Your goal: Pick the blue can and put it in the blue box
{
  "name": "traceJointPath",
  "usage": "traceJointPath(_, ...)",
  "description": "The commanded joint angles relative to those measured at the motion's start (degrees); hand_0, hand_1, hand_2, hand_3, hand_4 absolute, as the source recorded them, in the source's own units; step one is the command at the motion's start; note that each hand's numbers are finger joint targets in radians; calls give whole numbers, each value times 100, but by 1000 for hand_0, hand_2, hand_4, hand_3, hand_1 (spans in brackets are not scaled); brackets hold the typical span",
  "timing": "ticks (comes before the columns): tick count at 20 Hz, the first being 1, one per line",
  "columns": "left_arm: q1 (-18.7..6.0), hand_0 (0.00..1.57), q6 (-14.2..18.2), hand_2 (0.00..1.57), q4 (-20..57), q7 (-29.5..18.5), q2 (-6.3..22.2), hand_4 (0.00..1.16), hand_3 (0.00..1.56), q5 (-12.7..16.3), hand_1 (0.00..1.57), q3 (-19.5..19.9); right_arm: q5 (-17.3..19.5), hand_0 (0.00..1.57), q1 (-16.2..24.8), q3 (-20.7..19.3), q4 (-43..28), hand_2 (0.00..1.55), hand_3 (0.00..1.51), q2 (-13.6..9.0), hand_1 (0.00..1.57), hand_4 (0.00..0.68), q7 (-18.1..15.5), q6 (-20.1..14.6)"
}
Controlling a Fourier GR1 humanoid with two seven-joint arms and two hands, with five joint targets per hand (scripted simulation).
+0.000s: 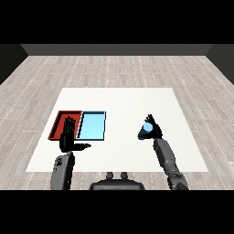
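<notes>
The blue can (pixel 145 130) is tilted in my right hand (pixel 154 128), whose fingers curl round it above the white table, right of centre. The light blue tray (pixel 92 125) lies left of centre, well to the left of the can, with nothing in it. My left hand (pixel 68 135) is raised with straight fingers and thumb out, over the front right part of the red tray, holding nothing.
The red tray (pixel 61 121) lies directly left of the light blue tray, touching it, partly hidden by my left hand. The white table (pixel 123 103) spreads wide around the trays, over a grey plank floor.
</notes>
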Motion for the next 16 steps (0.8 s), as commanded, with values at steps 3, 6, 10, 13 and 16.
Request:
traceJointPath(3,-3,0,362,0,-19,-74,-239,0,0,-202,0,-390,-22,0,-213,-22,98,0,0,23,0,0,117,-124)
traceJointPath(6,-146,0,323,0,127,-82,-244,0,0,-201,0,-238,195,0,-559,-23,1122,0,0,101,0,0,-668,80)
traceJointPath(10,-69,0,67,0,60,-25,-44,0,0,-51,0,-107,13,0,-568,-12,421,0,0,202,0,0,32,-276)
traceJointPath(13,-57,0,-105,0,101,24,113,0,0,169,0,104,67,0,-499,-156,829,379,0,8,0,0,-407,-287)
traceJointPath(16,-34,0,-33,0,326,-353,-99,0,0,7,0,-54,380,1530,-436,169,427,1486,1452,359,1530,582,55,-1071)
